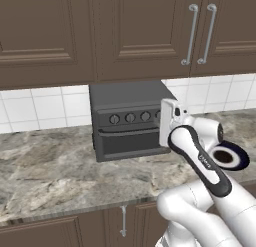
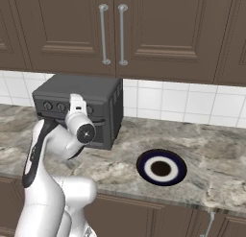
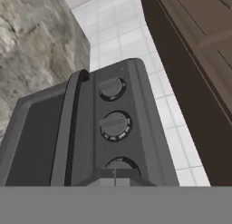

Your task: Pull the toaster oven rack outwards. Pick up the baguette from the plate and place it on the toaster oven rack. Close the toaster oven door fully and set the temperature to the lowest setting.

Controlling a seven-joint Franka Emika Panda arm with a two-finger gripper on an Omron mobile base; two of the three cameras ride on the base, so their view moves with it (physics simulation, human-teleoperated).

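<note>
oven: 1 dark grey toaster oven (image 1: 131,120) on the marble surface (image 1: 55,171), back against the white tile wall (image 1: 45,107), under the brown cabinets (image 1: 100,33)
door: 1 oven door (image 1: 131,143), shut flush against the oven front, dark window, black bar handle (image 3: 74,128) along its top edge
knobs: row across the oven front above the door; 3 clear in left base view (image 1: 130,118), a further one at the right end half hidden by the arm; hand view shows 3 knobs (image 3: 115,126), the nearest cut off at the bottom
rack: inside behind shut door, can't see it
baguette: not on the plate; can't tell where it is
plate: 1 round dark blue plate (image 2: 161,167) with white ring and dark centre, bare, on the surface to the right of the oven, well apart from it
gripper: 1 gripper (image 3: 114,178), fingers pressed together, tips right up at the nearest knob, third from the left in the row; contact can't be confirmed; holding nothing loose
arm: 1 white arm (image 1: 200,161), raised in front of the oven's right side, hand pointing at the knob row
cabinet handles: 2 upright silver bar handles (image 1: 200,33) side by side on the upper cabinet doors, above and right of the oven
lower cabinets: brown fronts under the surface edge, 1 small silver handle (image 1: 123,221) visible in left base view
</note>
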